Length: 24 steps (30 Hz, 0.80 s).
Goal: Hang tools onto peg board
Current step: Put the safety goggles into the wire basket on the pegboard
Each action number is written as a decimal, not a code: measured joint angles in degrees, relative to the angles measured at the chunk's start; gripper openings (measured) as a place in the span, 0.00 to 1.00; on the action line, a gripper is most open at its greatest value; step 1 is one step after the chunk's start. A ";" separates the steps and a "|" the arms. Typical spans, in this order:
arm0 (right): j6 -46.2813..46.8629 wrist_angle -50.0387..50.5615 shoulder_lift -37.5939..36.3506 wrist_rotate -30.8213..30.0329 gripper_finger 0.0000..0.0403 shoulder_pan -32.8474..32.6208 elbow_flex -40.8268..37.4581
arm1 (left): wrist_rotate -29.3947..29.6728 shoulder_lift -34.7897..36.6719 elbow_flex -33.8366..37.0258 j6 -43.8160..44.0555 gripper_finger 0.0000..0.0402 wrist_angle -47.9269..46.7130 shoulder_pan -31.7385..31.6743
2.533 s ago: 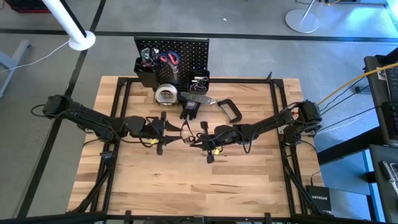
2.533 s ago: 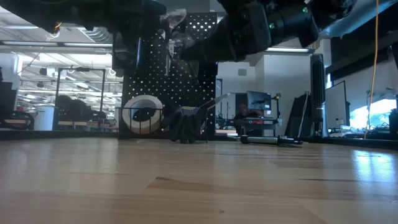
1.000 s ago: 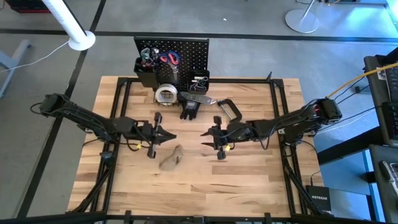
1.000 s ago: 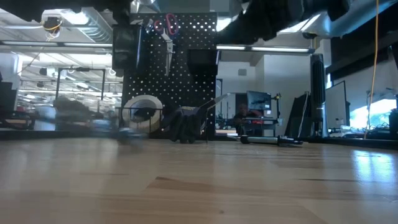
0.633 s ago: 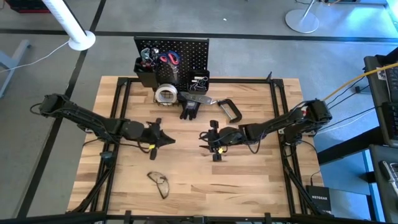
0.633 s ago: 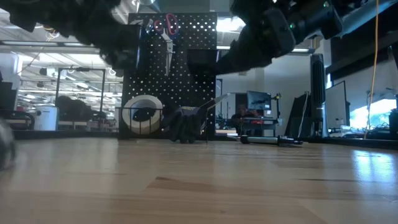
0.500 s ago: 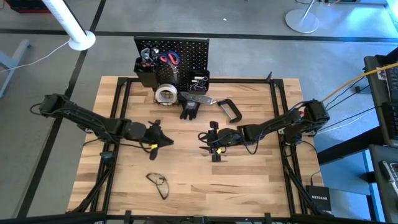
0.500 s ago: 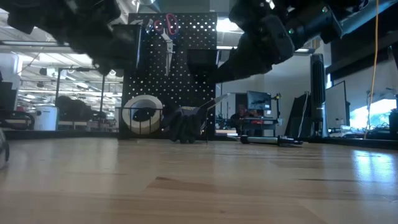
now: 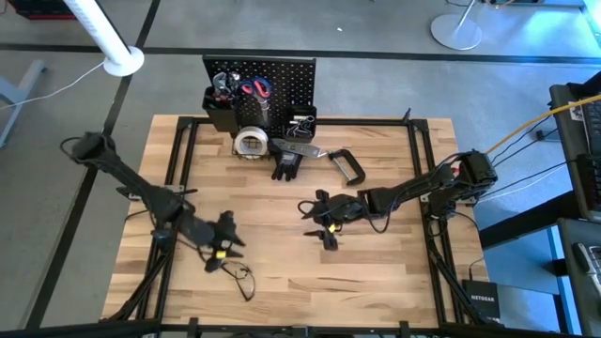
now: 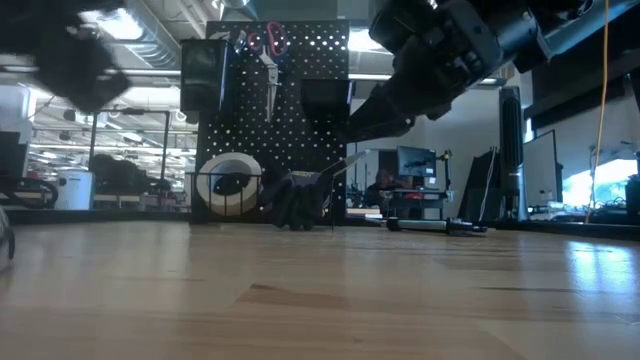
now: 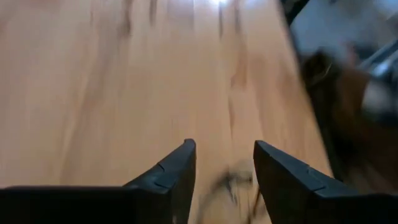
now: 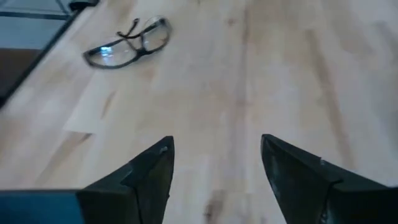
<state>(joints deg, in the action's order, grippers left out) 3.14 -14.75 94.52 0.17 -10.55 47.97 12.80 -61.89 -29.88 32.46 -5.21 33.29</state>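
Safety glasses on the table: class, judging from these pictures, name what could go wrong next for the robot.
1. The safety glasses lie loose near the table's front edge, so a clumsy nudge from the left end effector just beside them might push them off.
2. The glasses have thin arms and clear lenses, so the open left end effector may pinch a lens or slip off the frame.
3. The right end effector waits at mid-table, also open, and the arms could cross if both reach.

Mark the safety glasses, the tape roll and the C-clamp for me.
safety glasses (image 12: 127,45), right wrist view, on the bridge between the lenses.
tape roll (image 9: 250,143), high view, on its pale rim.
C-clamp (image 9: 349,167), high view, on its black frame.
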 joint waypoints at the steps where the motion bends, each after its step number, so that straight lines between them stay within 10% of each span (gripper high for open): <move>1: 0.78 0.25 0.00 0.96 0.60 -0.04 0.00 | 1.06 -1.30 -1.52 2.32 0.36 -3.43 1.87; 11: 2.43 1.93 0.00 0.80 0.60 -2.78 0.00 | -1.25 -13.62 -5.81 19.97 0.32 -18.75 9.49; 24: 2.43 1.67 0.00 -0.06 0.60 -2.56 0.00 | 1.33 -15.64 -5.81 19.57 0.32 -17.07 7.95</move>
<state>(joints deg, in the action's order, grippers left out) 5.56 -13.08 94.52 0.11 -13.10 47.97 14.13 -77.53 -35.68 52.03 -22.28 41.24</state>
